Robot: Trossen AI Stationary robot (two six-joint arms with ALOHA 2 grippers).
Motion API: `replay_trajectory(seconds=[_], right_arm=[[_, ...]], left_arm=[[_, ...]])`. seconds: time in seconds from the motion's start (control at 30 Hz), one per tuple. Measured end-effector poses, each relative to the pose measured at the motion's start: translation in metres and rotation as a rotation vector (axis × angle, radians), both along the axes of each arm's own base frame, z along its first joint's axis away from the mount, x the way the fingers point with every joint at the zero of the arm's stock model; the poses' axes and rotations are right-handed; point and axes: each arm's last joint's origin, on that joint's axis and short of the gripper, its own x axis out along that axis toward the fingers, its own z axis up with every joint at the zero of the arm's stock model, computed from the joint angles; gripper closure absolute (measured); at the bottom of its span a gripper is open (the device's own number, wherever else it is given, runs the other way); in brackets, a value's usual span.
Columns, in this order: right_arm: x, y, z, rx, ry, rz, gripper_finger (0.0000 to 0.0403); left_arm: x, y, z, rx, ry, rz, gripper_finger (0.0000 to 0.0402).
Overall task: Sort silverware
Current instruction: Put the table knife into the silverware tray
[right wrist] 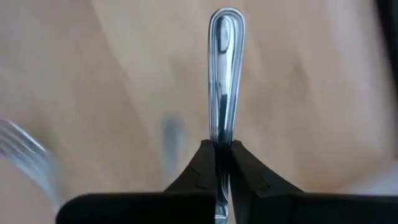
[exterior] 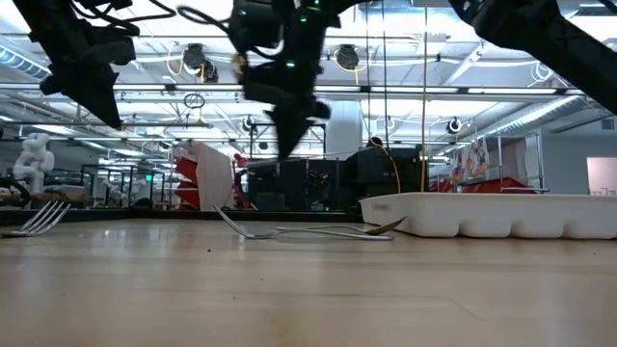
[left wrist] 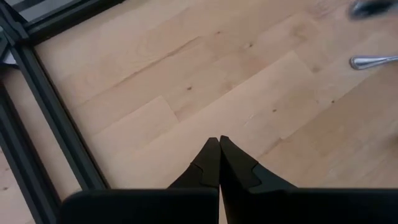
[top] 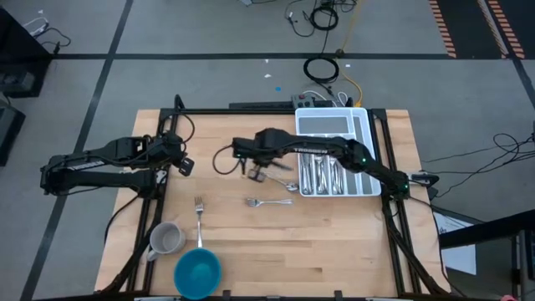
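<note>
My right gripper (top: 255,174) (right wrist: 222,149) hangs above the middle of the table, left of the white tray (top: 359,125), shut on a silver piece of silverware (right wrist: 225,74). Only that piece's handle shows; its working end is hidden behind the fingers. On the table lie a fork (top: 199,216), a second fork (top: 267,201) and a spoon (top: 282,184). More silverware (top: 322,174) lies in the tray's compartments. My left gripper (top: 185,165) (left wrist: 217,146) waits shut over the table's left part, touching nothing. My right gripper pinches the handle (right wrist: 222,134) of the piece between its two fingertips, partway along its length. The rounded free end (right wrist: 226,18) sticks out past the fingertips. The fingers come from above, pointing steeply down. The piece is lifted clear of the table.
A grey mug (top: 165,240) and a blue bowl (top: 197,272) stand near the table's front left. The tray (exterior: 501,214) fills the far right part. A black frame (left wrist: 56,118) runs along the table's edges. Bare wood lies at the front right.
</note>
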Motion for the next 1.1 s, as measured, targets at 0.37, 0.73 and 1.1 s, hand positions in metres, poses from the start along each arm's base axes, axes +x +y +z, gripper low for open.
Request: replay_trajectory(seconds=[0.37,0.73,1.1], right_arm=[[-0.039,0.008,0.03,-0.176,0.416,0.58,0.0403],[-0.039,0.011,0.03,-0.154,0.465,0.87,0.0403],[-0.041,0.012,0.034,-0.165,0.503,1.138,0.0403]], left_arm=[[0.0,0.001,0.0,0.025,0.007,0.008,0.0401],[0.0,0.001,0.0,0.024,0.008,0.01,0.0401],[-0.001,0.0,-0.016,0.008,0.057,0.016,0.0401]])
